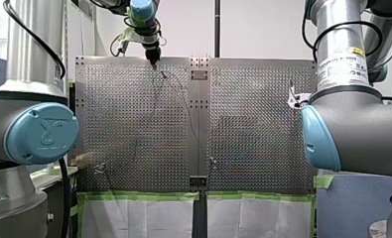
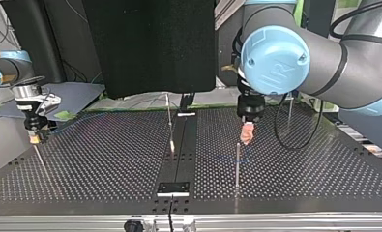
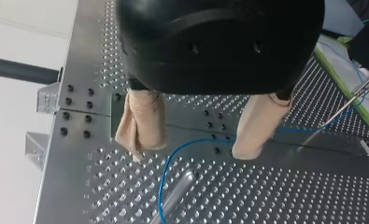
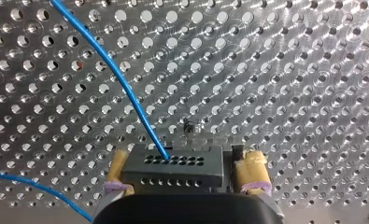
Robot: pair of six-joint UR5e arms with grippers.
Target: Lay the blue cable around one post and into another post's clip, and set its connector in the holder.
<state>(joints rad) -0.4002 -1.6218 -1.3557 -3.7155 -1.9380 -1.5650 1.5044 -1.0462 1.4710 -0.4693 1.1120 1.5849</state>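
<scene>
The connector (image 4: 173,170) is a black rectangular block with two rows of small round holes in its face. It is clamped between the yellow-padded fingers of my right gripper (image 4: 186,164), with its long axis running across from one finger to the other. The holed face points back at the wrist camera, away from the desk (image 1: 253,148), a bright metal plate perforated with a regular grid of holes. In the front view this gripper stands at the desk's right edge, in its far half. The blue cable (image 4: 126,93) is thin, round and smooth. It leaves the connector's holed face and runs ahead and to one side over the plate, and a second stretch of it crosses beside the gripper. My left gripper (image 3: 194,149) hangs at the desk's far edge in the front view, between the left corner and the centre seam. Its beige-wrapped fingers are spread apart and grasp nothing. The cable passes behind one finger, then bends in a tight curve beside a slim, round metal post (image 3: 177,191). Whether cable and post touch cannot be told.
</scene>
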